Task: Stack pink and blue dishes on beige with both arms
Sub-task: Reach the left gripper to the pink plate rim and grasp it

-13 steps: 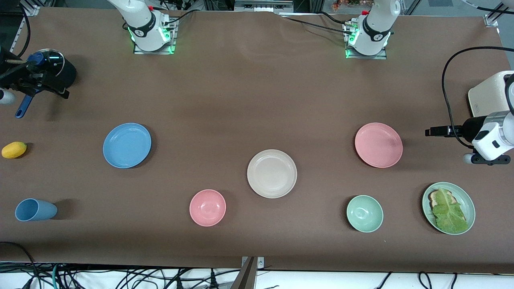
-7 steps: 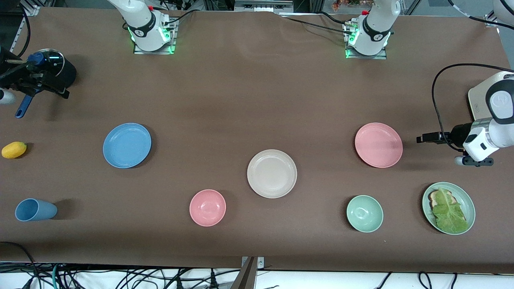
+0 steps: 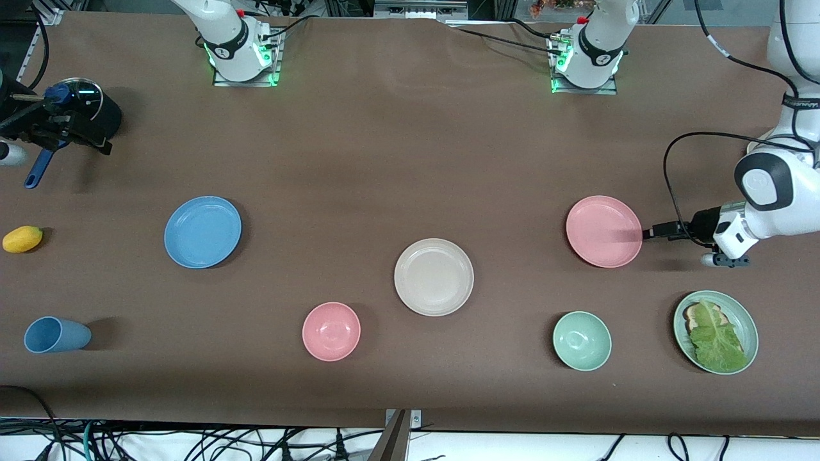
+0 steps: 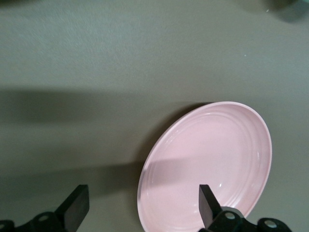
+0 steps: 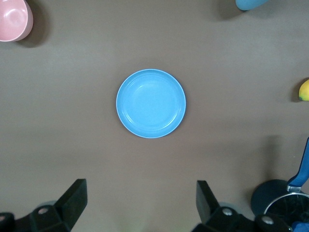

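While fingers spread, left gripper [image 3: 648, 233] nears — seemingly — round matte pink plate [image 3: 603, 231].

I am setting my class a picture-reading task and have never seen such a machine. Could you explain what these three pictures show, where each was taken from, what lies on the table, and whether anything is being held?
Two white robot arms work at a brown table. The wide picture looks down from a high camera facing them. The other two come from cameras on the arms' wrists.

The left gripper, fingers open, is at the rim of the pink plate; its wrist view shows that plate close up. The right gripper, also open, is over the table, looking down on the blue plate.

The beige plate lies mid-table, nearer the front camera than both. Nothing is held yet.
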You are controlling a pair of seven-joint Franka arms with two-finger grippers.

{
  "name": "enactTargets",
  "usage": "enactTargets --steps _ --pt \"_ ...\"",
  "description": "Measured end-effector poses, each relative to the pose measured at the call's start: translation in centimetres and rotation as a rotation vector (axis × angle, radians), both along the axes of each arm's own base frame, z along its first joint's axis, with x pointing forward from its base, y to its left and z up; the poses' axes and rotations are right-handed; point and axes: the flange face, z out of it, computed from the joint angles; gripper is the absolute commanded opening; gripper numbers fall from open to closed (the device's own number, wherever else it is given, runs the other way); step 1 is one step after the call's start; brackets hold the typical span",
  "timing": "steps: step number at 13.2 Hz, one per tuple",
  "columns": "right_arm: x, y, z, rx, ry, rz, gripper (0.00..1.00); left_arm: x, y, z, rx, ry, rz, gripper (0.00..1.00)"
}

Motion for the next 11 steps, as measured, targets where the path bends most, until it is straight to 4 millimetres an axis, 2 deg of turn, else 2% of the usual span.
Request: enactTargets --steps 5,7,8,9,10,11 --pt "-0.1 0.0 -0.1 0.0 0.01 0.0 1.0 -1.4 -2.3 -2.4 0.006 -0.032 0.001 1.0" --pt "-0.1 0.0 -0.1 0.001 0.01 -0.001 1.0 -2.0 -2.6 -2.9 0.003 -0.044 -0.008 0.99" --pt "-0.1 0.0 -0.1 0.001 0.011 -0.001 1.0 -2.1 -2.6 -3.0 0.002 -0.044 -0.01 0.93" --pt "-0.1 0.0 -0.1 0.001 0.011 -0.001 1.0 -2.2 -2.6 -3.0 -0.001 -0.047 -0.011 0.72" --pt "-0.1 0.0 -0.1 0.001 0.011 -0.001 1.0 -2.2 -2.6 -3.1 -0.005 -0.051 -0.013 0.43" --pt "-0.1 0.0 -0.1 0.001 0.011 -0.001 1.0 -2.2 -2.6 -3.1 -0.006 -0.053 -0.017 0.25"
